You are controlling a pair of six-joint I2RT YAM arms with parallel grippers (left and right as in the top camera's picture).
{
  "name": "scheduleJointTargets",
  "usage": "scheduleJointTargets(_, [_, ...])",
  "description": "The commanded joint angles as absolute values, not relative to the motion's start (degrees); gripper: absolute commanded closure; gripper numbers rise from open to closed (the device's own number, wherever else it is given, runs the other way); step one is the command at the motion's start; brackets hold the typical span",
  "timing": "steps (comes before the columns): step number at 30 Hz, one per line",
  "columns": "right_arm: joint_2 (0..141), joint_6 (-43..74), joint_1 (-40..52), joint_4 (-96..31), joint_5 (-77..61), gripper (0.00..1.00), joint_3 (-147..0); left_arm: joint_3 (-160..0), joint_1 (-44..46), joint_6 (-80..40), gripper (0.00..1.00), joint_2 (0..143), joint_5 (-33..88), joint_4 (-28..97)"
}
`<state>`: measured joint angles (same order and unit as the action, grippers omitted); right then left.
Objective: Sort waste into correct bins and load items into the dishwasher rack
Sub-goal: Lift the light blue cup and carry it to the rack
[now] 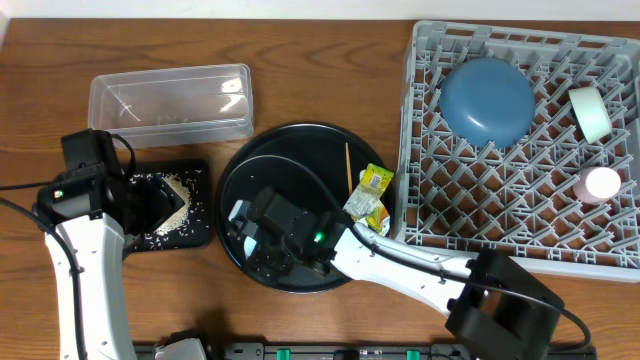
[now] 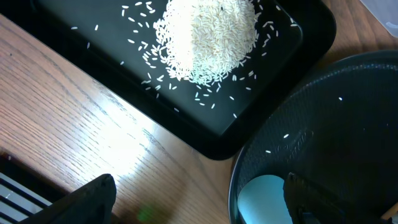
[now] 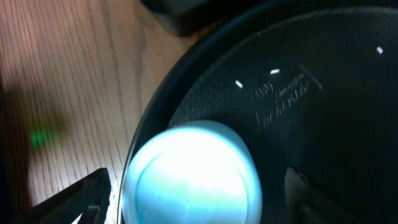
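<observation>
A pale blue cup [image 3: 193, 177] stands on the left rim side of the large round black tray [image 1: 300, 165]. My right gripper [image 3: 196, 200] hangs over it, open, one finger on each side with gaps showing. My left gripper [image 1: 150, 207] is open with nothing in it, over the shallow black tray [image 1: 200, 235] that holds a heap of rice [image 2: 208, 40]. The same cup [image 2: 264, 199] shows by its right finger. Yellow-green wrappers [image 1: 368, 195] and a thin wooden stick [image 1: 348, 165] lie on the round tray's right side. The clear tub [image 1: 170, 100] holds nothing I can see.
The grey dishwasher rack [image 1: 425, 215] fills the right side. It holds an upturned blue bowl-like plate [image 1: 487, 98], a whitish cup [image 1: 590, 112] on its side and a small pale cup or bowl [image 1: 601, 184]. A few rice grains [image 3: 239, 84] lie on the round tray.
</observation>
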<state>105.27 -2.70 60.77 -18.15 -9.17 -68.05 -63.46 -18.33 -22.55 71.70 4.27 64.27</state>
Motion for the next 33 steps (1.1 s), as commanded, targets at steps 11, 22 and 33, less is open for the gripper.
scheduleJointTargets(11, [107.2, -1.7, 61.6, -16.4, -9.0, 0.38, -67.5, -63.2, -18.6, -23.0, 0.13, 71.9, 3.6, 64.4])
scheduleJointTargets(22, [100.2, 0.4, 58.0, -22.2, -3.4, 0.5, -69.3, -63.2, -18.6, -23.0, 0.13, 71.9, 3.6, 64.5])
scheduleJointTargets(33, [78.4, 0.1, 34.8, -34.5, 3.4, 0.53, -73.9, -63.2, -18.6, -23.0, 0.13, 71.9, 3.6, 64.5])
